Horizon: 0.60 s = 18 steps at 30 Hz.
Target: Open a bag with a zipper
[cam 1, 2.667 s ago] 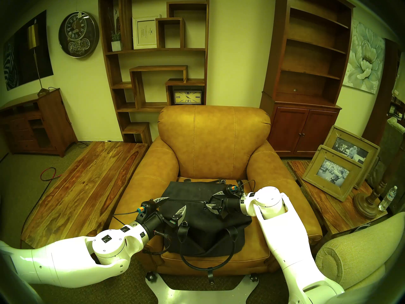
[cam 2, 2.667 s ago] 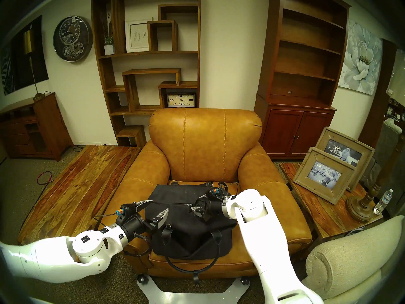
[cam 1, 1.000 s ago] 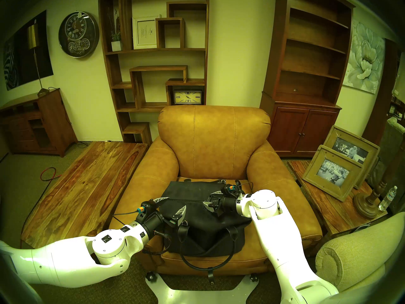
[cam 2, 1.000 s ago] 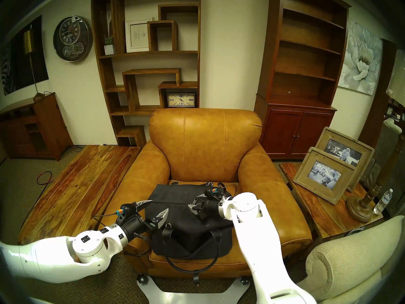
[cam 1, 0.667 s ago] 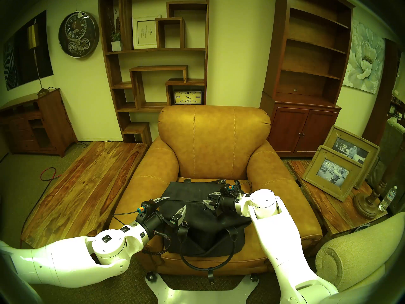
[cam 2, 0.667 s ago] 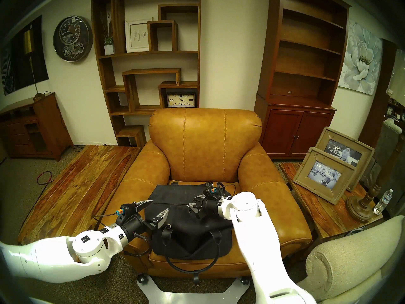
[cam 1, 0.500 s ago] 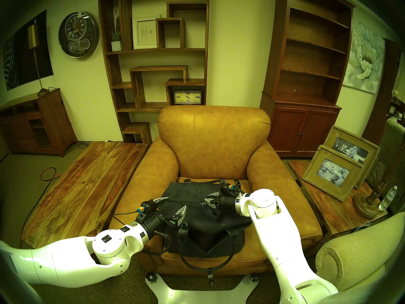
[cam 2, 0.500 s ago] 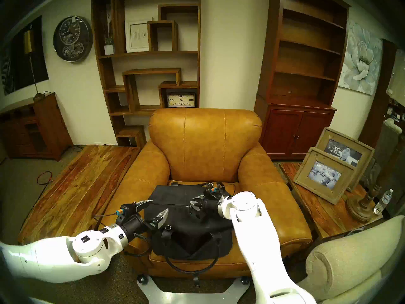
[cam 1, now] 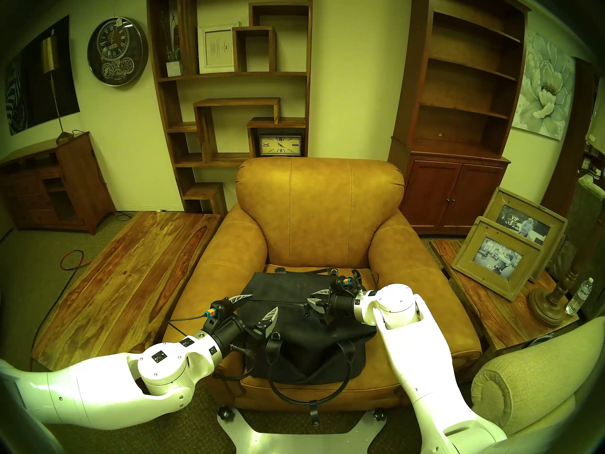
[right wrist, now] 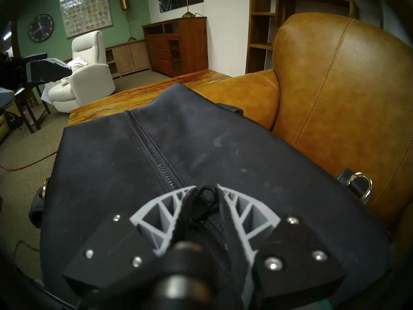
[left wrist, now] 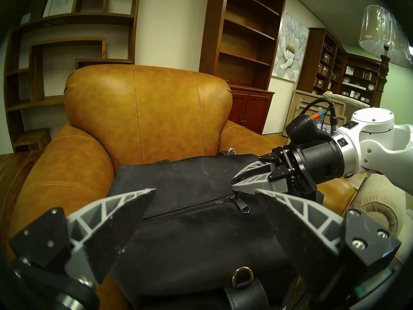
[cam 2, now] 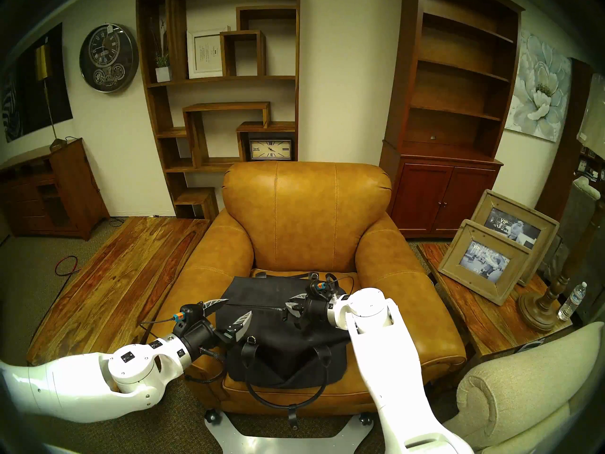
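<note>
Bag (cam 1: 294,332) sits on the armchair (cam 1: 320,214) seat, zipper (cam 1: 278,301) still shut. Our right gripper (cam 1: 311,298) has pinched together at the slider, yet the tab (left wrist: 244,210) dangles free, so we likely missed. Our left gripper (cam 1: 263,302) gapes.

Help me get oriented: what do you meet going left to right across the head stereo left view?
round wall clock → left gripper → right gripper → front picture frame → water bottle

Black soft bag (cam 1: 304,338): matt, suede-like cloth, faintly scuffed; smooth leather-look straps, shiny metal rings. Black toothed zipper (right wrist: 154,155): dull. Tan armchair (cam 1: 319,211): smooth leather, slight sheen, stitched. Left wood plank table (cam 1: 124,279): glossy grain.
</note>
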Available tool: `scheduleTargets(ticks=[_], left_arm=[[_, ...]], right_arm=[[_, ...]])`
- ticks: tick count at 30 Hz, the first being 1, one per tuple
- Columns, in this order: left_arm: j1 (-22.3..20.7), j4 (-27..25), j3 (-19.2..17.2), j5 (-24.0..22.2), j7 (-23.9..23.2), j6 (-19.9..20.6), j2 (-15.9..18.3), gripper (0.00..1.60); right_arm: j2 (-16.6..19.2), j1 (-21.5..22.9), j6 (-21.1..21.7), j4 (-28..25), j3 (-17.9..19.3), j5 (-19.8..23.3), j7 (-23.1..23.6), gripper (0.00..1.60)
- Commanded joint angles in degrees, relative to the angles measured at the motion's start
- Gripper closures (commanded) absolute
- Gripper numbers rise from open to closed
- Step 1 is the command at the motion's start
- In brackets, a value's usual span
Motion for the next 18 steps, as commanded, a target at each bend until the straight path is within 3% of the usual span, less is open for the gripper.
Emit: scheduleTargets(ticks=[1, 6, 7, 9, 11, 13, 18], left_arm=[[-0.2, -0.7, -0.4, -0.1, 0.1, -0.4, 0.0, 0.0], [-0.2, -0.7, -0.4, -0.1, 0.1, -0.4, 0.0, 0.0], [-0.2, -0.7, -0.4, -0.1, 0.1, -0.4, 0.0, 0.0], [-0.2, -0.7, -0.4, -0.1, 0.1, -0.4, 0.0, 0.0], [-0.2, -0.7, -0.4, -0.1, 0.1, -0.4, 0.0, 0.0], [-0.2, -0.7, -0.4, -0.1, 0.1, -0.4, 0.0, 0.0], [-0.8, -1.3, -0.1, 1.9, 1.0, 0.9, -0.1, 0.0]], right_arm=[[0.5, -0.6, 0.2, -1.5, 0.2, 0.3, 0.8, 0.85], [0.2, -0.6, -0.6, -0.7, 0.1, 0.6, 0.6, 0.85], [-0.1, -0.4, -0.7, -0.4, 0.1, 0.6, 0.3, 0.94], [-0.2, -0.3, -0.9, -0.3, 0.0, 0.5, 0.2, 0.95], [-0.2, -0.3, -1.0, -0.3, -0.1, 0.1, -0.3, 1.07], [-0.3, -0.5, -1.0, -0.4, 0.1, 0.0, -0.9, 1.6], [0.0, -2.6, -1.1, -2.8, 2.0, 1.2, -1.5, 1.6]])
